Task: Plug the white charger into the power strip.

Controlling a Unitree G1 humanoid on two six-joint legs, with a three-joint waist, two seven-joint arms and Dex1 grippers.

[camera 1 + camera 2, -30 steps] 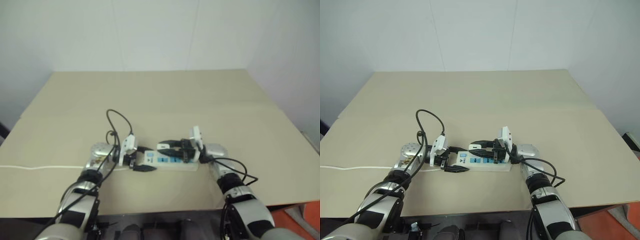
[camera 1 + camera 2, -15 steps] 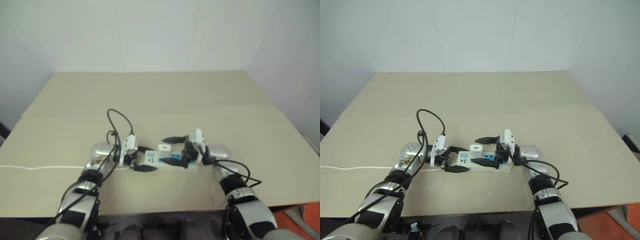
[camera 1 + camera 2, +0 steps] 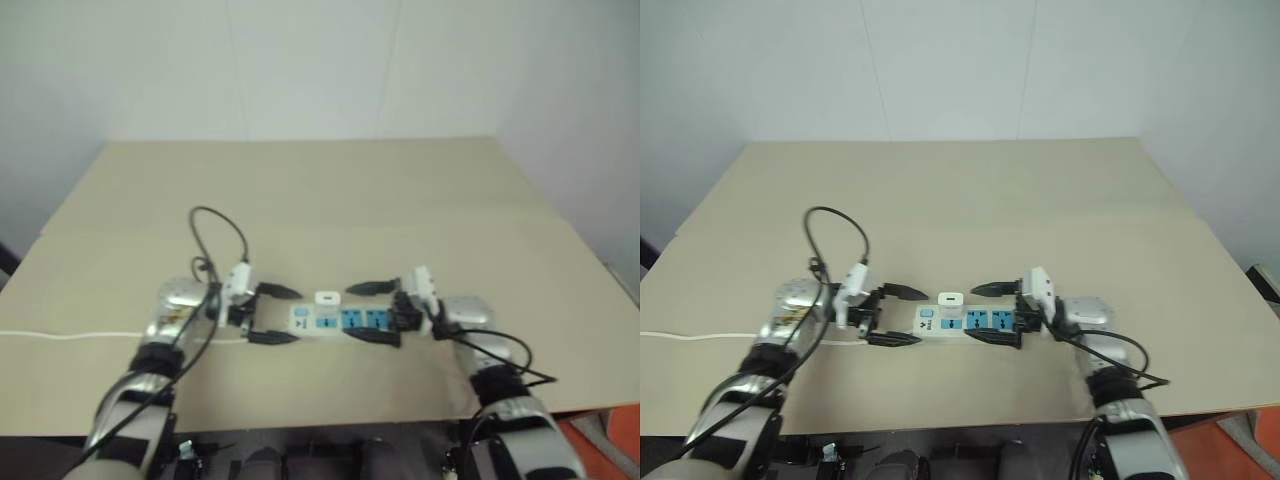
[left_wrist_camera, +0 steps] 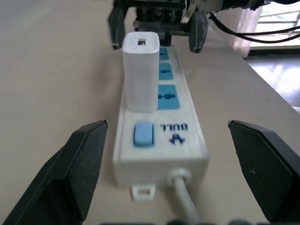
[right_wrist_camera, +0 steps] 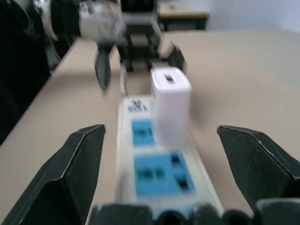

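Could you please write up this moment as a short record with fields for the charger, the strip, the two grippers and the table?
charger: the white charger stands upright in the power strip, in the socket next to the blue switch
power strip: lies flat on the table; other blue sockets free; thin cord leaves its switch end
left gripper: open, at the switch end, fingers either side, holding nothing
right gripper: open, at the other end, holding nothing
task: charger looks plugged in
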